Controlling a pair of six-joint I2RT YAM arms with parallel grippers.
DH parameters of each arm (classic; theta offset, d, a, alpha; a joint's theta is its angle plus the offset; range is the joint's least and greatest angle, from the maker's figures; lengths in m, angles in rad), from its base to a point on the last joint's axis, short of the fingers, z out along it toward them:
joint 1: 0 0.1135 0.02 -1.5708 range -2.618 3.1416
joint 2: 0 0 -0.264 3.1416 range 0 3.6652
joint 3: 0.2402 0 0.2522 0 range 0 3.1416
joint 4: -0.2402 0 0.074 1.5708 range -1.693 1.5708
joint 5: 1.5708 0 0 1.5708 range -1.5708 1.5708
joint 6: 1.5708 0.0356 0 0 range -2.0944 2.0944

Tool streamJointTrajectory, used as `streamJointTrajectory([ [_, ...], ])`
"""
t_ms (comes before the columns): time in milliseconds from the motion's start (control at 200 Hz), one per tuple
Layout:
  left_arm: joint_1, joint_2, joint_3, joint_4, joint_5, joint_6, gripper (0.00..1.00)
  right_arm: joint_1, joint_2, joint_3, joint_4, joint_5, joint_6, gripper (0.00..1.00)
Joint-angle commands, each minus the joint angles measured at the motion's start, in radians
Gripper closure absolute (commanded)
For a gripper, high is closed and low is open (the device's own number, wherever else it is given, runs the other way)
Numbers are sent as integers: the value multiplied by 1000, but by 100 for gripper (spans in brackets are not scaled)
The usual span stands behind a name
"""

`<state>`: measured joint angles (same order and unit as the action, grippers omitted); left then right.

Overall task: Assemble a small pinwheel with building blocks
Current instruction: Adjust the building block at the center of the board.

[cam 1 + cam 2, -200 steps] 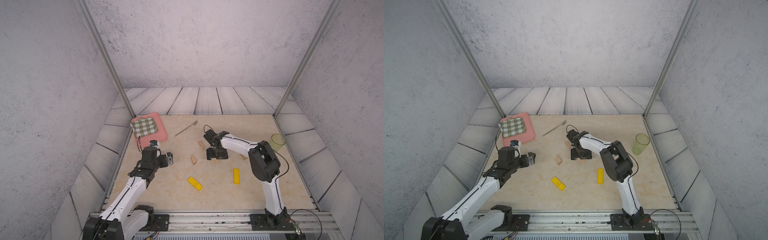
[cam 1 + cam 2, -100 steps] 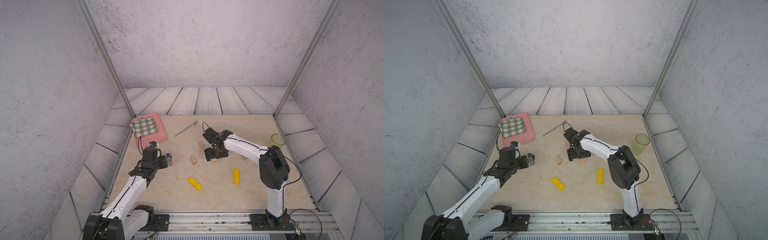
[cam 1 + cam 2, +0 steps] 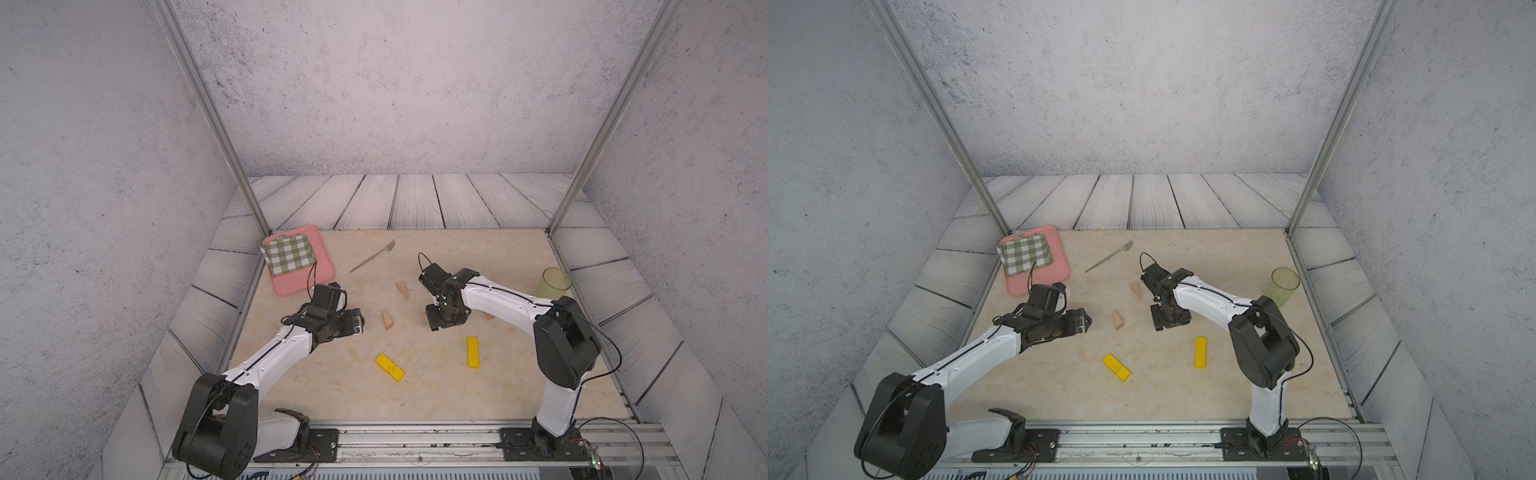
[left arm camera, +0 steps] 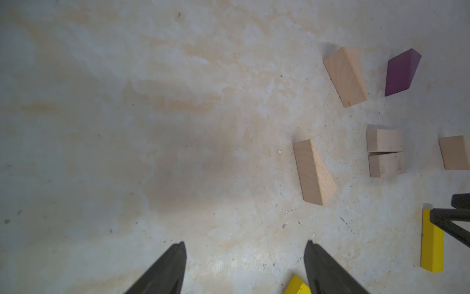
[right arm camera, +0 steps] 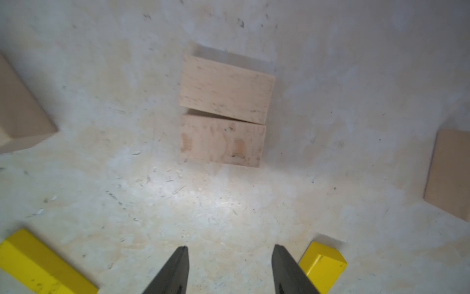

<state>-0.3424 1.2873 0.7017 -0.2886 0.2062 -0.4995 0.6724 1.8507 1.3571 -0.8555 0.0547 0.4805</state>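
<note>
Two tan rectangular wooden blocks (image 5: 225, 89): flat on the beige marbled tabletop (image 3: 519, 395), long sides touching except for a thin gap at one end; roughly a square together; mostly hidden under the right arm in both top views.
Three tan wooden wedges (image 4: 314, 173): scattered singly around that pair, none touching it.
Purple wooden wedge (image 4: 401, 72): just beside one tan wedge, not touching it; visible only in the left wrist view.
Two flat yellow bars (image 3: 389, 367): on the robot's side of the pair, apart from each other, joined to nothing.
Right gripper (image 5: 230, 246): fingers parted, nothing between them; short of the block pair, one yellow bar's end just beside a finger.
Left gripper (image 4: 245, 241): fingers spread wide, empty, over bare tabletop; nearest wedge off to one side.
Grey metal fork (image 3: 372, 257): far side of the tabletop, near the tray.
Pink plastic tray (image 3: 323, 259): far left corner, green-checked cloth (image 3: 289, 254) lying on it.
Green translucent cup (image 3: 556, 282): upright at the right edge.
</note>
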Motion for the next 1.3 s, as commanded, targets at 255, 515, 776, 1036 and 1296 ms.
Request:
streamJointTrajectory([
  [255,-44,132,129,-16,70,-10,15,-61,53,-4,81,-63,-135,44],
  [515,-50,147,141,-22,79,1,13,-62,123,42,90,-75,-151,44],
  [776,-55,147,135,-19,82,1,12,-60,163,45,107,-67,-138,44],
  [1036,-58,150,134,-19,82,1,11,-59,190,54,122,-65,-114,47],
  [1296,-60,153,133,-21,82,3,11,-55,200,66,134,-78,-90,49],
])
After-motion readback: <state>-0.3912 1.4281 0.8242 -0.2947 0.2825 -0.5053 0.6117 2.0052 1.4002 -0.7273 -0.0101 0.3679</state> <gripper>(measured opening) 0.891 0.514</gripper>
